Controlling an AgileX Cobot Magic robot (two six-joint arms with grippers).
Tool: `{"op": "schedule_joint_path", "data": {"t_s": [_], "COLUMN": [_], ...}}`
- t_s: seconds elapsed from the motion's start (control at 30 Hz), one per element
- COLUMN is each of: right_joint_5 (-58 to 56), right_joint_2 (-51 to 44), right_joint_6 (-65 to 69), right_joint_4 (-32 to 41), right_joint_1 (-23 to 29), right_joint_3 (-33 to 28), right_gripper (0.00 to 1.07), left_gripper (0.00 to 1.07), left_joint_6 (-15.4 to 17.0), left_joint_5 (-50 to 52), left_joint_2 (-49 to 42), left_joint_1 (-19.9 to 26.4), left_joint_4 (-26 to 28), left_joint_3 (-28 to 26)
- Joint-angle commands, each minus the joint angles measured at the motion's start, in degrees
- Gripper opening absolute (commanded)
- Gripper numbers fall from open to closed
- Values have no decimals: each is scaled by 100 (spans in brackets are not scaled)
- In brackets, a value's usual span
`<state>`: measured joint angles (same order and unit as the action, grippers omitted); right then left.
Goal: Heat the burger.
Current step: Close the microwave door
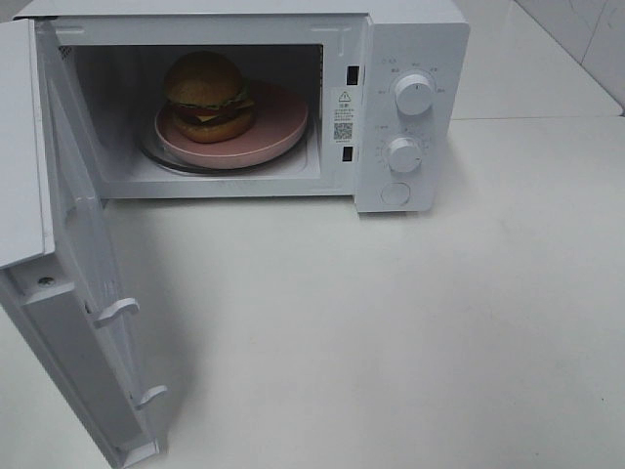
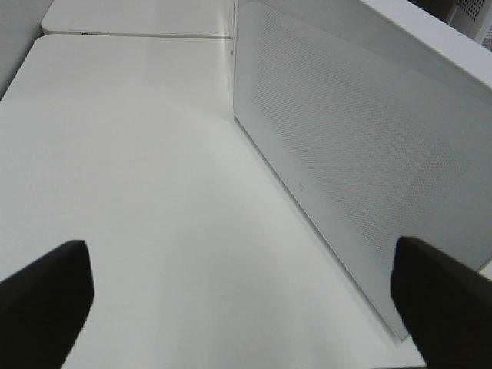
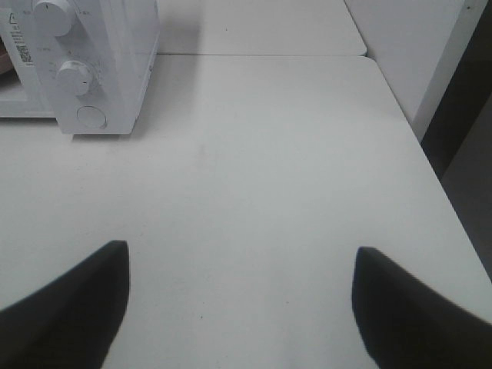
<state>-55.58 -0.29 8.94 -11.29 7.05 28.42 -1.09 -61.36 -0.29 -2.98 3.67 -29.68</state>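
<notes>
Nearest, white microwave door (image 1: 73,293) swung wide open at the left, inner face showing, two latch hooks (image 1: 117,311) along its free edge. Behind it, inside the cavity of the white microwave (image 1: 410,39), one burger (image 1: 207,96): domed golden-brown bun on top, a fringe of green lettuce, a strip of yellow cheese, a dark patty, a paler bun underneath. Sits upright on one round pink plate (image 1: 283,122), towards the plate's left half, with the plate flat on the cavity floor. To the right of the cavity, a control panel with two round knobs, upper (image 1: 414,95) and lower (image 1: 403,154), and one round button (image 1: 395,193) below them.

Left gripper (image 2: 240,261) held low over the white table (image 1: 391,322), just beside the door's dotted outer face, dark fingers (image 2: 46,300) spread wide apart, nothing between them. Right gripper (image 3: 240,257) likewise low over bare tabletop, out in front of the control panel and well apart from it, fingers (image 3: 419,307) also spread wide, gripping nothing.

Counted: one burger, one plate, one microwave, two knobs, one button, two latch hooks, two grippers
</notes>
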Motion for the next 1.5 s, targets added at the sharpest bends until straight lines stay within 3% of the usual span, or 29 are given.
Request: {"op": "schedule_joint_path", "data": {"t_s": [0.03, 0.17, 0.37, 0.43, 0.47, 0.53, 0.57, 0.63, 0.73, 0.77, 0.8, 0.93, 1.13, 1.5], "right_joint_5": [34, 34, 34, 34, 34, 34, 34, 34, 34, 34, 34, 34, 34, 34], "right_joint_2": [-138, -138, -138, -138, -138, -138, -138, -138, -138, -138, -138, -138, -138, -138], "right_joint_6": [-29, -29, -29, -29, -29, -29, -29, -29, -29, -29, -29, -29, -29, -29], "right_joint_4": [-11, -11, -11, -11, -11, -11, -11, -11, -11, -11, -11, -11, -11, -17], "right_joint_1": [-23, -23, -23, -23, -23, -23, -23, -23, -23, -23, -23, -23, -23, -23], "right_joint_3": [6, 6, 6, 6, 6, 6, 6, 6, 6, 6, 6, 6, 6, 6], "right_gripper": [75, 75, 75, 75, 75, 75, 75, 75, 75, 75, 75, 74, 74, 75], "left_gripper": [98, 97, 83, 63, 63, 48, 48, 31, 24, 8, 0, 0, 0, 0], "left_joint_6": [-11, -6, 109, 109, 109, 109, 109, 109, 109, 109, 109, 40, -246, -246], "left_joint_5": [-17, 63, 779, 1112, 1112, 1209, 1209, 1392, 1461, 1610, 1765, 2097, 3787, 6136], "left_joint_2": [-34, -29, 63, 309, 309, 567, 567, 917, 1014, 1272, 1478, 1765, 2131, 2779], "left_joint_1": [-29, -29, -29, -29, -29, -29, -29, -29, -29, -29, -29, -29, -29, -29], "left_joint_4": [17, 86, 126, 126, 126, 120, 120, 97, 97, 97, 86, 74, 86, 229], "left_joint_3": [6, -63, -166, -160, -160, -155, -155, -115, -97, -46, 29, 206, 848, 1719]}}
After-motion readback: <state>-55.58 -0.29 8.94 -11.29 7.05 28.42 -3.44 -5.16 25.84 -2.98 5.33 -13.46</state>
